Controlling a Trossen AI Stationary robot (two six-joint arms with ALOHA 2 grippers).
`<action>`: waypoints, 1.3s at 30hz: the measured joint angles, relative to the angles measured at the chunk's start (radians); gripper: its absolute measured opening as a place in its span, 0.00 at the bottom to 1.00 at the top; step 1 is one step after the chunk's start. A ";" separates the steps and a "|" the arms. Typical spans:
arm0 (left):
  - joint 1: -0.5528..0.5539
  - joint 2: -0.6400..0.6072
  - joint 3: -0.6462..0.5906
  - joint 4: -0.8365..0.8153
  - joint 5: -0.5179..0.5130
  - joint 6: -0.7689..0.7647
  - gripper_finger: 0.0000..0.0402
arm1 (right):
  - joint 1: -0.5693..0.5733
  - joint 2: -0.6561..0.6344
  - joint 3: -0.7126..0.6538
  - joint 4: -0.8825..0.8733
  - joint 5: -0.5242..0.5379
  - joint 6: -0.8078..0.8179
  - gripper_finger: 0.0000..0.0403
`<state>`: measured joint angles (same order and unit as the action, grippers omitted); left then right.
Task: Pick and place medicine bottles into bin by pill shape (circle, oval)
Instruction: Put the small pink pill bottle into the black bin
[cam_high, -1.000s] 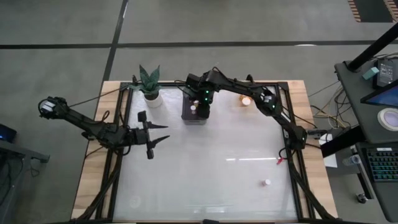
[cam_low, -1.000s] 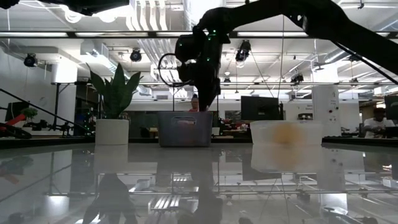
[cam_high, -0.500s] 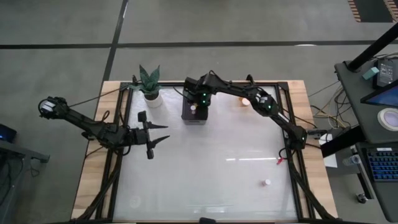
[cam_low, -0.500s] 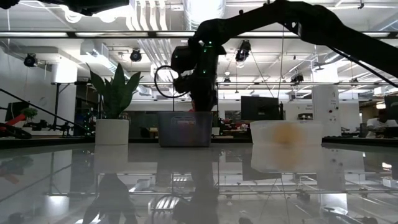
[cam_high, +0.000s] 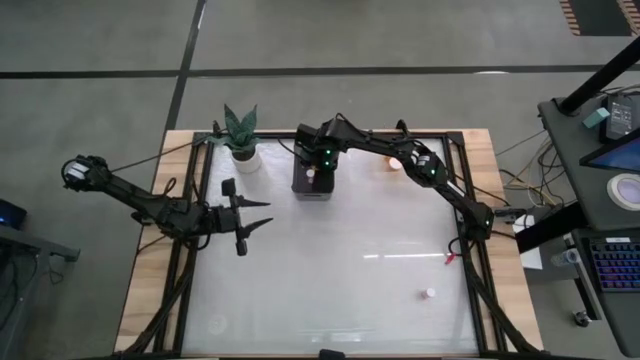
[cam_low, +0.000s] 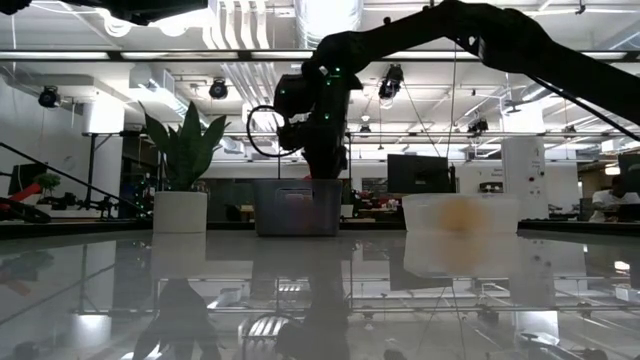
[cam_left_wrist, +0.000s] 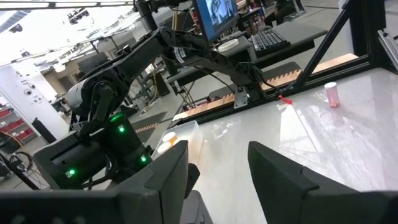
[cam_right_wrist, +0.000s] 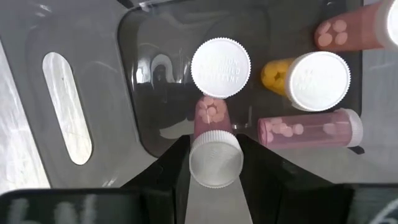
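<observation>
My right gripper hangs over the dark bin at the table's far side, pointing steeply down, shut on a small pink medicine bottle with a white cap. In the bin, one bottle stands upright beside an orange one, and a pink one lies on its side. One more bottle stands on the table near the right front. My left gripper waits open, level above the table's left side. My right gripper pinches the pink bottle at its white cap end between its two fingers. The fingers come from above, slanting down. The bottle hangs below them, bottom end down inside the bin's opening and clear of the bottles there.
A clear bin with something orange inside stands right of the dark bin. A white plant pot stands at the far left. The glossy table top lies between the arms.
My right gripper has sunk toward the dark bin with the pink bottle, staying shut and keeping its tilt; over the last half second it has kept still. In the low view the bottle has gone down behind the bin's wall.
</observation>
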<state>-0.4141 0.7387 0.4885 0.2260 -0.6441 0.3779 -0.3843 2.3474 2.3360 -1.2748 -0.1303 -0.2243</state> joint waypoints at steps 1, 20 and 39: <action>0.000 0.000 0.000 0.000 0.000 0.000 0.38 | 0.000 0.000 0.000 0.000 0.000 0.003 0.27; 0.000 0.000 0.000 0.000 0.000 0.001 0.38 | 0.000 0.000 0.000 0.011 0.000 0.020 0.40; 0.000 0.000 -0.003 0.000 0.000 -0.003 0.38 | 0.006 -0.094 0.018 -0.107 0.004 0.156 0.47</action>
<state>-0.4137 0.7391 0.4854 0.2257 -0.6441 0.3752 -0.3780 2.2535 2.3539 -1.3816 -0.1266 -0.0686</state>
